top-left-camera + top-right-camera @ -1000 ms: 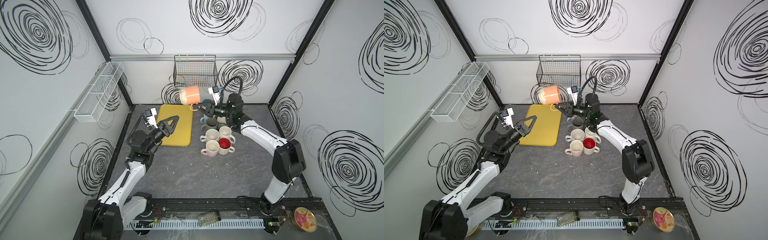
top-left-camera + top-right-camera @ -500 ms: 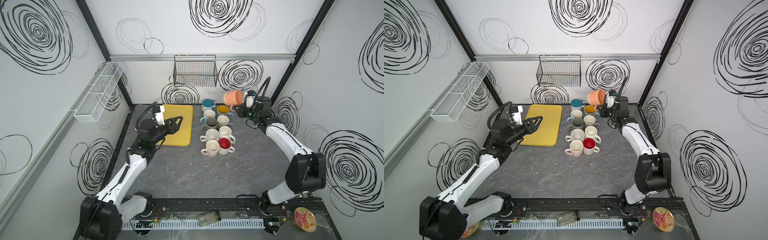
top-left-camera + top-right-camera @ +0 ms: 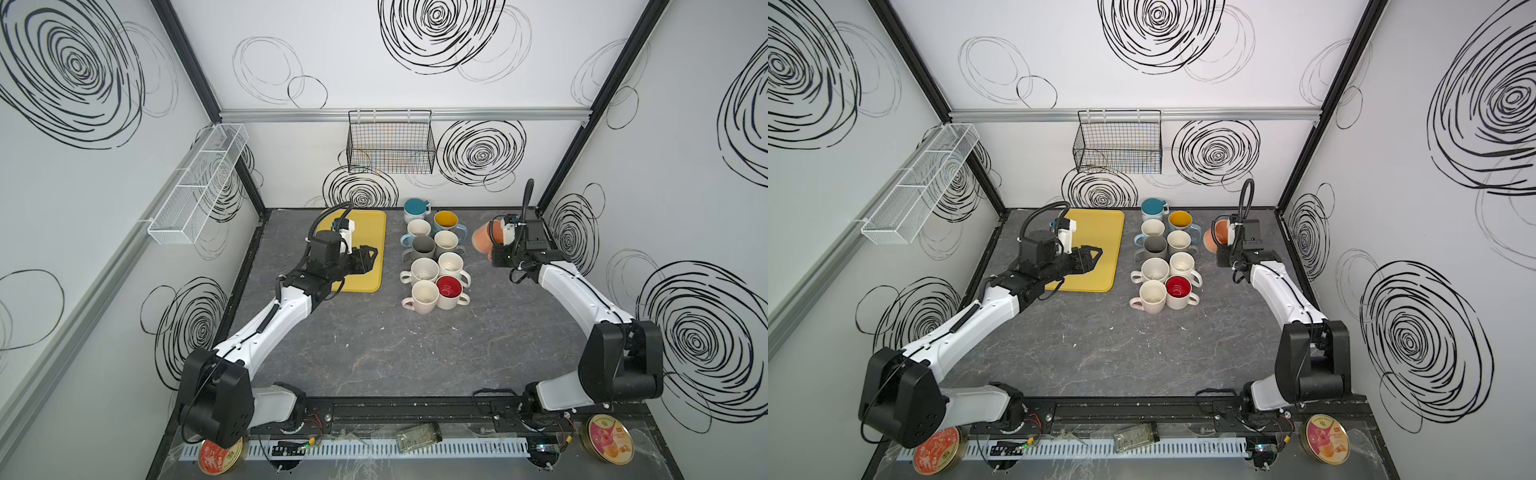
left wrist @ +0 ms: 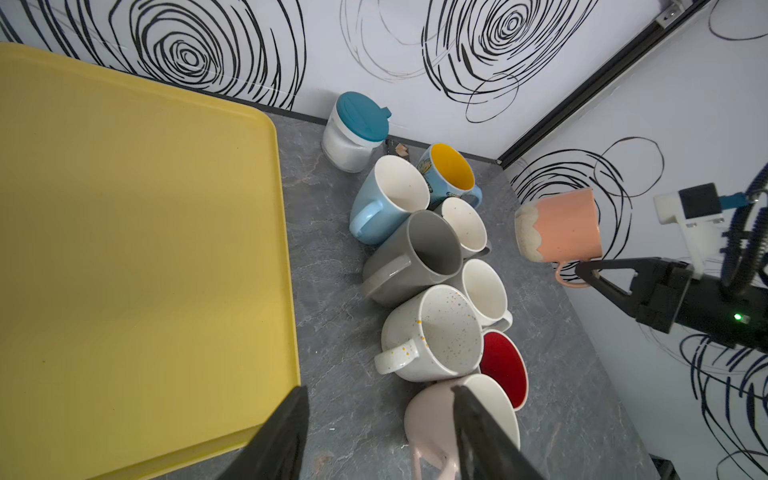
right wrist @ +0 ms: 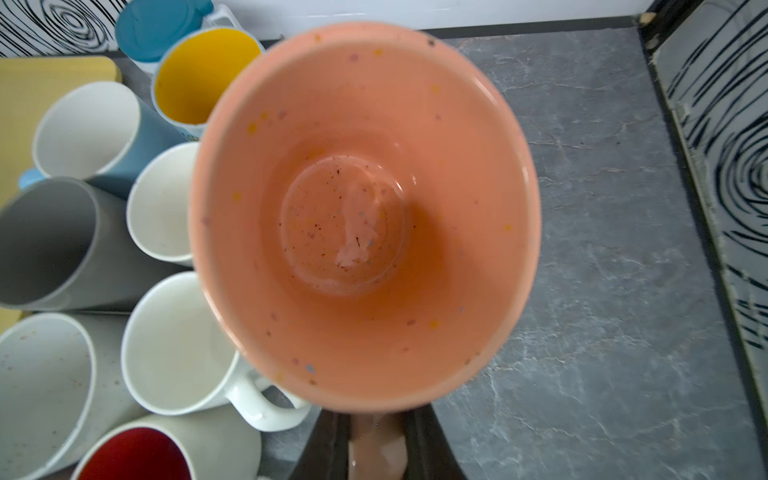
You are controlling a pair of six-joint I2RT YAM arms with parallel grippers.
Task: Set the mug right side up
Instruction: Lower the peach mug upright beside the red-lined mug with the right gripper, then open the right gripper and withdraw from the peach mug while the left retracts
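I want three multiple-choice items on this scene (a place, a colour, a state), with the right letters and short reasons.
1. Where is the peach mug?
A) lying on the table
B) in the air beside the mug group
C) inside another mug

2. The front mug beside the pink mug: which inside colour?
A) red
B) green
C) black

3. How is the left claw?
A) open, empty
B) shut on a mug
C) shut, empty

Key:
1 B: the right claw holds it up by its handle.
2 A: its lining shows red.
3 A: its fingers stand apart, nothing between.

Peach mug (image 3: pixel 481 243) (cream scalloped base) hangs sideways in air, right of the other mugs (image 3: pixel 424 268)
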